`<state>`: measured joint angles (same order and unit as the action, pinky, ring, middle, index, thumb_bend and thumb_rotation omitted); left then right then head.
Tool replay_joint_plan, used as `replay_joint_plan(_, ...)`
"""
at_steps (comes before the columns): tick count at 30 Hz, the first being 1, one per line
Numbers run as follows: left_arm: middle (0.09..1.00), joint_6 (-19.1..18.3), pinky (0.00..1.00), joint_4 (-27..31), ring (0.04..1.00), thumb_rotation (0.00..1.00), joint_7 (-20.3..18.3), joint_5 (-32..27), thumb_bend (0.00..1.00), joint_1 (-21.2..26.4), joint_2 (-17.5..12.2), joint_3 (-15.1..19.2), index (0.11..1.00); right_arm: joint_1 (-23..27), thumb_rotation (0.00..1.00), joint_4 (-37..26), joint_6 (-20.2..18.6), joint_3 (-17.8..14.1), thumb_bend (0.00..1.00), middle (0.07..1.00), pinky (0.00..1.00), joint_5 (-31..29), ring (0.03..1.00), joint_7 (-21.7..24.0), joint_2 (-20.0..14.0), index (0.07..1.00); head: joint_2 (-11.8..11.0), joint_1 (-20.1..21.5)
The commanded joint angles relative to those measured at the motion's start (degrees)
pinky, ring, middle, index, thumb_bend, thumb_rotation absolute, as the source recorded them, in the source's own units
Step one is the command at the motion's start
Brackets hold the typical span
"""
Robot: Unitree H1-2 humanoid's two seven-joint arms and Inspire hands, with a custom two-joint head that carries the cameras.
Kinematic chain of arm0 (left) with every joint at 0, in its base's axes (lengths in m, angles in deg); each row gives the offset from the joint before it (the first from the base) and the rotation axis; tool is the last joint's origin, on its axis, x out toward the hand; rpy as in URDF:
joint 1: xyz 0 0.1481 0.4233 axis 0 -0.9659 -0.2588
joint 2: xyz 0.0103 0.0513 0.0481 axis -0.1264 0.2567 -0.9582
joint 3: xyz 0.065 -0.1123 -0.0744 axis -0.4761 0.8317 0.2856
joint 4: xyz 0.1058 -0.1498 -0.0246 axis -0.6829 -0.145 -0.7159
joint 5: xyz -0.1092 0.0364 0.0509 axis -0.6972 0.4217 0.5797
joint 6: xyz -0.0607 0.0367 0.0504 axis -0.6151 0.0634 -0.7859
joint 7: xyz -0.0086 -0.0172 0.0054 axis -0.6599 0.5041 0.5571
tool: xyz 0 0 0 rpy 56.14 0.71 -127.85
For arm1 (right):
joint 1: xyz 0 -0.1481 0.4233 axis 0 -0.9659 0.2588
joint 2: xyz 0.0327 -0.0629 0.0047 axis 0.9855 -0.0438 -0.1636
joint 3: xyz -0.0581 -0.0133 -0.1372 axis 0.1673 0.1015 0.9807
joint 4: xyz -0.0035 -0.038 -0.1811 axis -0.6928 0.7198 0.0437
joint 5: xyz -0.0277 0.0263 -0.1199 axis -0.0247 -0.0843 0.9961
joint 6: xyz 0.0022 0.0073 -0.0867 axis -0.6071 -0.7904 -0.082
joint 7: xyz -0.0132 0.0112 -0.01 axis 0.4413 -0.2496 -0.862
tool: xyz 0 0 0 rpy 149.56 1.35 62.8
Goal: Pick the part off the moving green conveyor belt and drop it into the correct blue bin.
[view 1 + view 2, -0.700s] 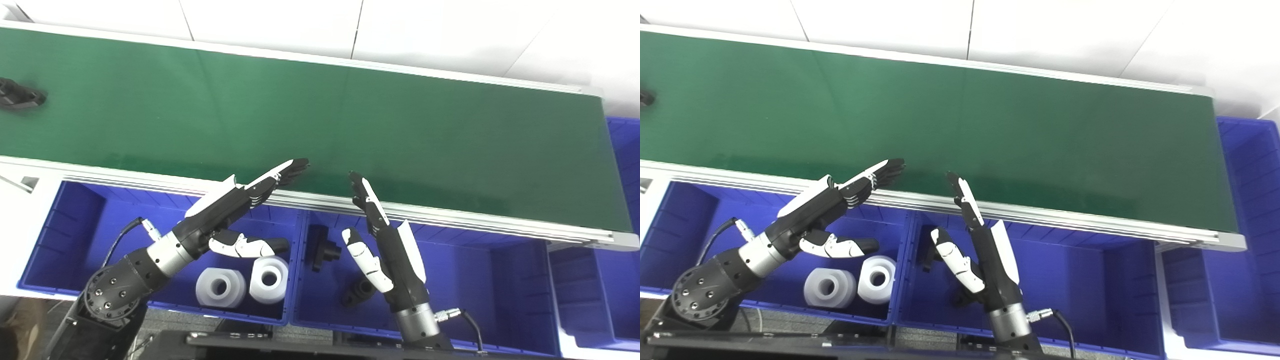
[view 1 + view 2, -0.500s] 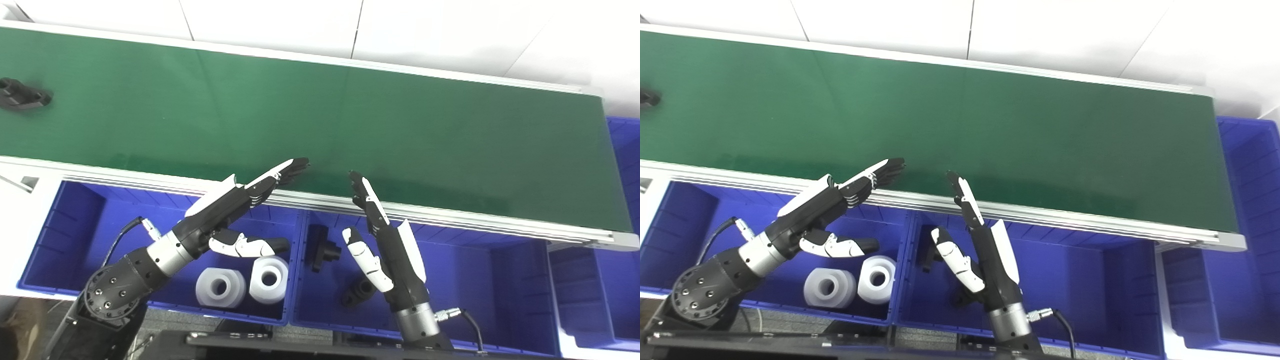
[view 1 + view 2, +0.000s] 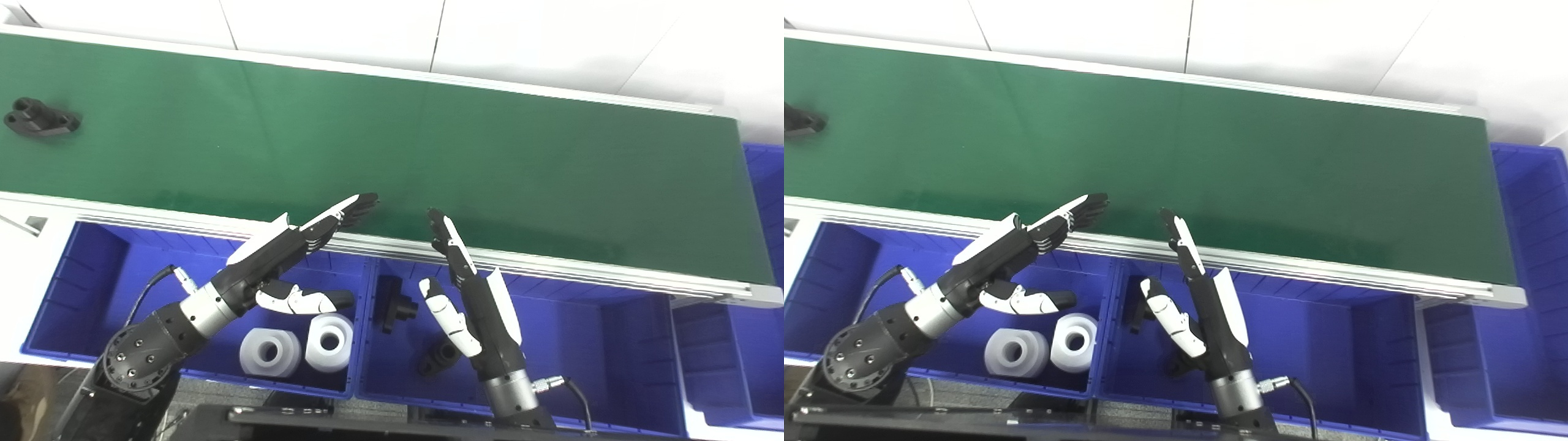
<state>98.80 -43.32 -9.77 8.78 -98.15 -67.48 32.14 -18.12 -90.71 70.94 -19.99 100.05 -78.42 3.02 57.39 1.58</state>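
A lobed matte-black part [image 3: 41, 118] lay on the smooth green belt [image 3: 490, 153], far left of both empty, flat-splayed hands, left hand [image 3: 293, 254] and right hand [image 3: 468, 294].

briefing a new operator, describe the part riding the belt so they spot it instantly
Find the long green conveyor belt, then follow it to its far left end. The black part lies there alone, a low, irregular piece; the other black parts sit in a blue bin.

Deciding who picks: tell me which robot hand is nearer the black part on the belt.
Left. The left robot hand lies right of the black part; the right robot hand lies farther right.
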Motion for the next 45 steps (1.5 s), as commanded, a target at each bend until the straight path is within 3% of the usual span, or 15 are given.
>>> replay_joint_plan(1,1.0,1.35,0.97,1.86,1.0,0.43,0.65,0.0,0.36,0.21,-0.32,0.39,1.0,-0.26,0.93,-1.52,2.91,0.23,0.4,0.992,0.95,-0.29,0.979,-0.01,0.65,0.972,0.03,-0.03)
replay_joint_plan(22,1.0,0.81,0.97,2.09,1.0,0.42,0.54,-0.66,0.37,0.18,-0.48,0.51,1.0,-0.34,0.92,-1.42,3.13,0.28,0.39,0.993,0.94,-0.28,0.979,-0.11,0.79,0.973,0.23,0.13)
replay_joint_plan(32,1.0,2.27,0.97,0.8,1.0,0.42,0.58,-0.18,0.37,0.21,0.09,0.12,1.0,-0.4,0.91,-0.61,3.78,0.14,0.39,0.994,0.95,-0.69,0.98,-0.09,0.36,0.972,-1.44,-1.73)
replay_joint_plan(40,1.0,6.69,0.97,-3.19,1.0,0.4,1.0,2.16,0.37,-0.74,1.53,-1.12,1.0,-0.73,0.93,3.96,8.83,-0.63,0.38,0.998,0.95,-1.68,0.984,-0.57,-0.91,0.981,-10.43,-7.63)
replay_joint_plan(41,1.0,7.45,0.97,-3.88,1.0,0.4,1.11,2.6,0.37,-0.95,1.81,-1.24,1.0,-0.82,0.93,4.7,9.76,-0.76,0.38,0.999,0.95,-1.85,0.985,-0.63,-1.11,0.981,-12.58,-8.87)
replay_joint_plan(42,1.0,8.04,0.97,-4.39,1.0,0.4,1.18,2.87,0.37,-1.07,2.0,-1.31,1.0,-0.87,0.92,5.17,10.37,-0.85,0.37,0.999,0.95,-1.94,0.986,-0.67,-1.23,0.981,-12.58,-8.87)
replay_joint_plan(43,1.0,8.88,0.97,-5.15,1.0,0.4,1.37,3.29,0.38,-1.27,2.32,-1.5,1.0,-1.08,0.92,5.75,11.06,-1.01,0.37,0.999,0.95,-1.97,0.987,-0.76,-1.44,0.981,-15.66,-10.62)
replay_joint_plan(45,1.0,10.12,0.98,-6.54,1.0,0.38,1.95,4.37,0.39,-1.59,2.86,-1.88,0.998,-1.39,0.89,7.05,12.36,-1.26,0.34,1.0,0.96,-2.21,0.989,-0.94,-1.8,0.982,-18.71,-11.34)
